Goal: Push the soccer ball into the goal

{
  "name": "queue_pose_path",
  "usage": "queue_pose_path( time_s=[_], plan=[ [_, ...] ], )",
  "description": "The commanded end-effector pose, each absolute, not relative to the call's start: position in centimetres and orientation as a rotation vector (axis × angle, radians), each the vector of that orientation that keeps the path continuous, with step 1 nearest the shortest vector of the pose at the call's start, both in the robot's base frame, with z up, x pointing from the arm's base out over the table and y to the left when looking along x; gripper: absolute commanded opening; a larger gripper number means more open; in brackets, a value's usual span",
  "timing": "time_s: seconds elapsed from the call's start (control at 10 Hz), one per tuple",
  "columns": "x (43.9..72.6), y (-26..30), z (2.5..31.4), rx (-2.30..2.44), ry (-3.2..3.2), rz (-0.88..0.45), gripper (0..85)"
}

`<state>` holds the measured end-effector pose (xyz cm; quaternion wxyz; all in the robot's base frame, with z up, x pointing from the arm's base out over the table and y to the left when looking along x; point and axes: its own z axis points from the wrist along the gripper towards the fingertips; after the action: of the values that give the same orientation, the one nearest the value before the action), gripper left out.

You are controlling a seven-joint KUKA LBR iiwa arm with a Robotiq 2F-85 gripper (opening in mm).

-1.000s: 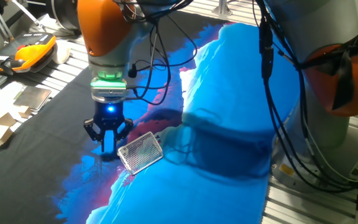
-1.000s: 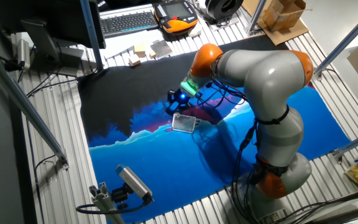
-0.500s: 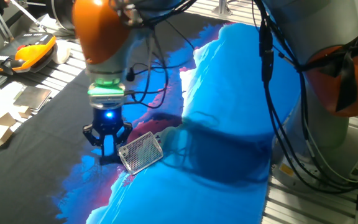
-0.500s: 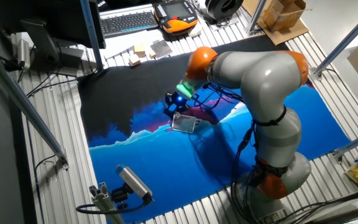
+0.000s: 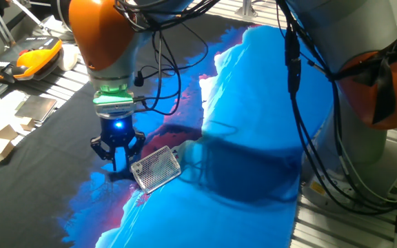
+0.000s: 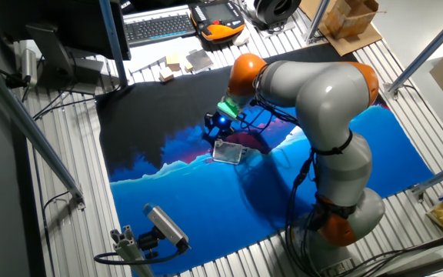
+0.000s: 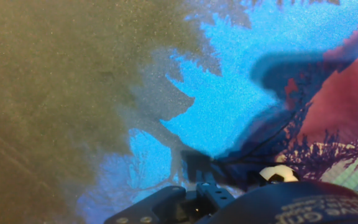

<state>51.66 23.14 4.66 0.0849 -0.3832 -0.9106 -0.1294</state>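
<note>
Gripper low on cloth, fingers together (empty), soccer ball just beside, goal adjacent.

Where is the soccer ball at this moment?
In the hand view the soccer ball sits at the bottom edge, right of centre, close against the gripper body on the printed cloth. The fixed views do not show it.
</note>
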Motion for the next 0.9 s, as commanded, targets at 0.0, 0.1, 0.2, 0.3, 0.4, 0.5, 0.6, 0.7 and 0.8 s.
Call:
queue_pose_path(
  time_s=[0.0,0.1,0.2,0.3,0.4,0.5,0.6,0.7,0.8],
  plan=[
    [51.7,23.06,4.64,-1.129,-2.726,-0.365,34.0],
    [51.73,22.99,4.61,-1.127,-2.732,-0.355,34.0],
    [51.73,22.87,4.58,-1.123,-2.739,-0.339,34.0],
    [51.72,22.77,4.56,-1.116,-2.743,-0.33,34.0],
    [51.72,22.76,4.55,-1.109,-2.747,-0.325,34.0],
    [51.69,22.75,4.53,-1.104,-2.747,-0.32,34.0],
    [51.66,22.73,4.5,-1.092,-2.752,-0.307,34.0],
    [51.64,22.69,4.49,-1.075,-2.761,-0.284,34.0],
    [51.64,22.61,4.46,-1.056,-2.769,-0.26,34.0]
  ],
)
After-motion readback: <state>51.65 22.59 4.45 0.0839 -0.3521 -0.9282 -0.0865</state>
